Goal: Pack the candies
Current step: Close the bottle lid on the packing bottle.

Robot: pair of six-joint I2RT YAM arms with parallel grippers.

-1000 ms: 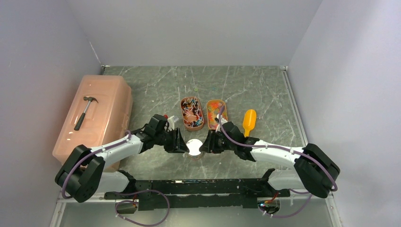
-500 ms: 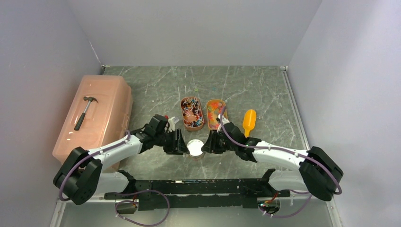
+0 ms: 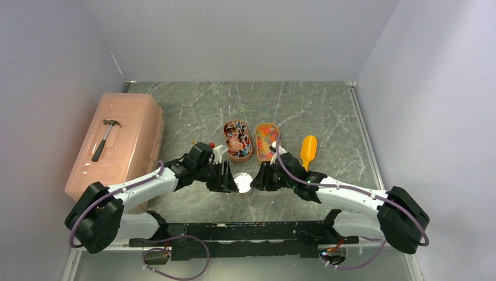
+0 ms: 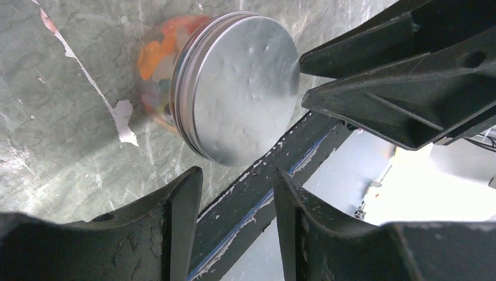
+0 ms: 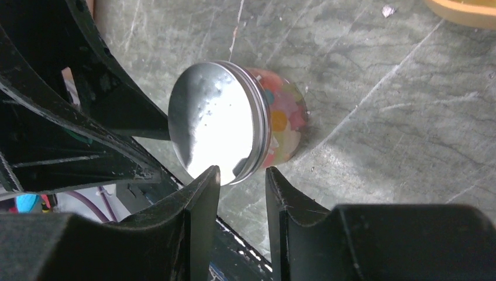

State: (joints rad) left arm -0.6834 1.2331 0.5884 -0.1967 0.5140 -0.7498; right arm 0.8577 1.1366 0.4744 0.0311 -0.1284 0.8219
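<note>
A small clear jar with a silver screw lid [image 3: 241, 182] stands on the table between my two grippers. The candies [image 4: 155, 55] fill it in glossy orange, yellow and red. More candies lie in two oval orange trays: wrapped ones on the left [image 3: 237, 139], glossy ones on the right [image 3: 267, 139]. My left gripper [image 4: 235, 175] is open, with the lid [image 4: 243, 88] just beyond its tips. My right gripper [image 5: 243, 172] is also open and empty, its tips close under the lid rim [image 5: 216, 126]. The jar's candies [image 5: 281, 117] show behind the lid.
A yellow-orange scoop [image 3: 307, 150] lies right of the trays. A pink plastic toolbox [image 3: 126, 146] with a hammer [image 3: 106, 139] on its lid fills the left side. A few stray sweets [image 3: 241, 109] lie behind the trays. The black frame rail [image 3: 234, 231] runs along the near edge.
My left gripper's jaws have spread wider beside the jar. Both arms have shifted slightly to the right. The jar stays in place with its lid on.
</note>
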